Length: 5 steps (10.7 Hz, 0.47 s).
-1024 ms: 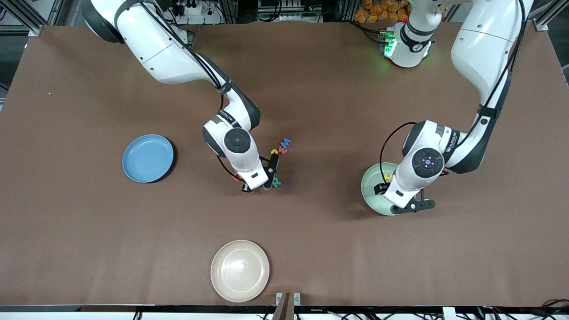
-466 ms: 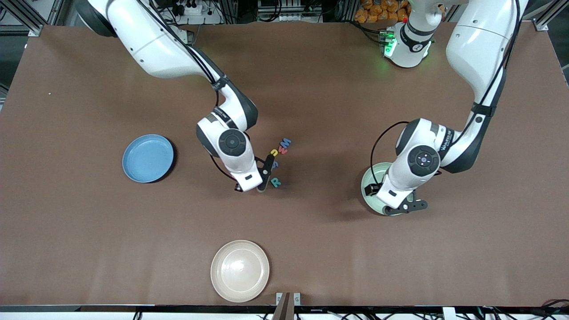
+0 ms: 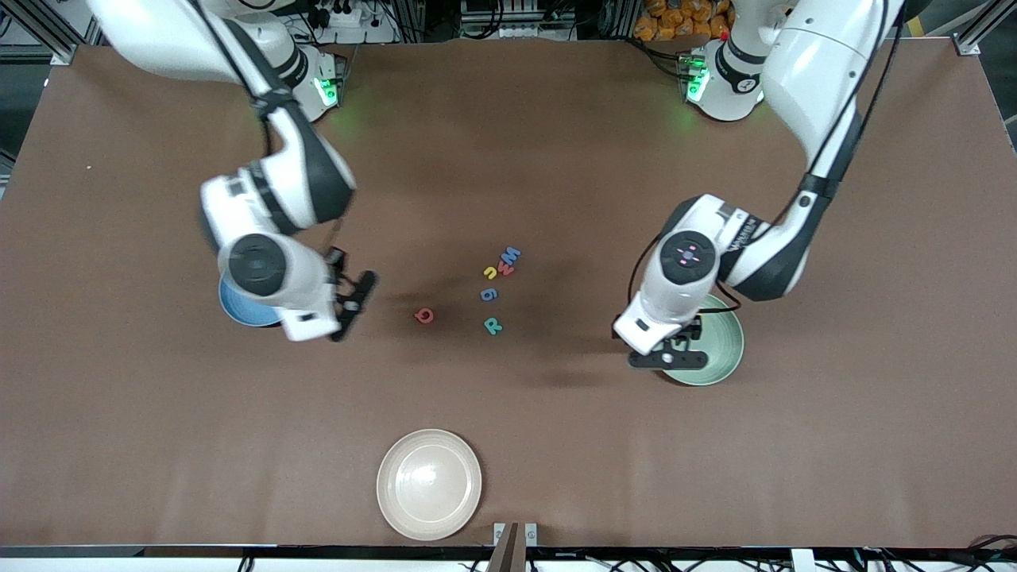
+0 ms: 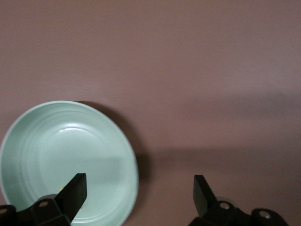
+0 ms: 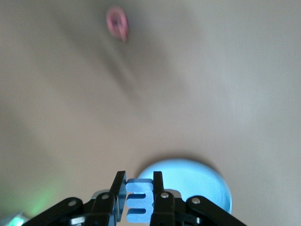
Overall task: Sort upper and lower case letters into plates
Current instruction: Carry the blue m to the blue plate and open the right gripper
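The right claw (image 5: 139, 197) pinches a small flat blue foam letter (image 5: 139, 201) above the edge of the round blue plastic plate (image 5: 197, 181). The left claw (image 4: 139, 195), spread wide, hangs over the rim of the round pale green plate (image 4: 56, 146) on the brown bench (image 3: 556, 445)

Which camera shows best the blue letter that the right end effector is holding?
The right wrist view: the blue letter sits pinched in the right end effector, close up. The front view shows only that end effector, not the letter. The left wrist view misses both.

blue plate (image 3: 237, 311) | pale green plate (image 3: 719, 345) | red letter (image 3: 424, 316) | brown table (image 3: 556, 159)
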Motion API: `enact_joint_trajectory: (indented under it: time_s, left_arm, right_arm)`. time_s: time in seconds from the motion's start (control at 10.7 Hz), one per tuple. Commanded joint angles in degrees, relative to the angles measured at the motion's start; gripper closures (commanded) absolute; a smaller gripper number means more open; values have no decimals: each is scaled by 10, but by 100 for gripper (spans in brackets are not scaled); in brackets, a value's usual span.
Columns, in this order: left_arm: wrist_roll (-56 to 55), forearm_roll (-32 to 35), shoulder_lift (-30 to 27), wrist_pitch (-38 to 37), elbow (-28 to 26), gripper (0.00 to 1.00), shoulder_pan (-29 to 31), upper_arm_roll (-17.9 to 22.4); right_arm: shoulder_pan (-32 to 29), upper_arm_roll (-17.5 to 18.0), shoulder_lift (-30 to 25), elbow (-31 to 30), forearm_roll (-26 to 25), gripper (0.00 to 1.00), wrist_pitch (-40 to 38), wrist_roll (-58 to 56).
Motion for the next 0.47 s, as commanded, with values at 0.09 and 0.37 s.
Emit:
enact_joint_trajectory:
  time_s: [0.09,0.37]
  left_arm:
    - [20,44,2,13,7,0,-76,-19]
    - [23,44,10,54,-9,0,-117,-43]
  right_arm:
    - [-44,-77,3,-93,7,100,48,-1]
    - [-45,-95,38,-180,9,100,163,-4]
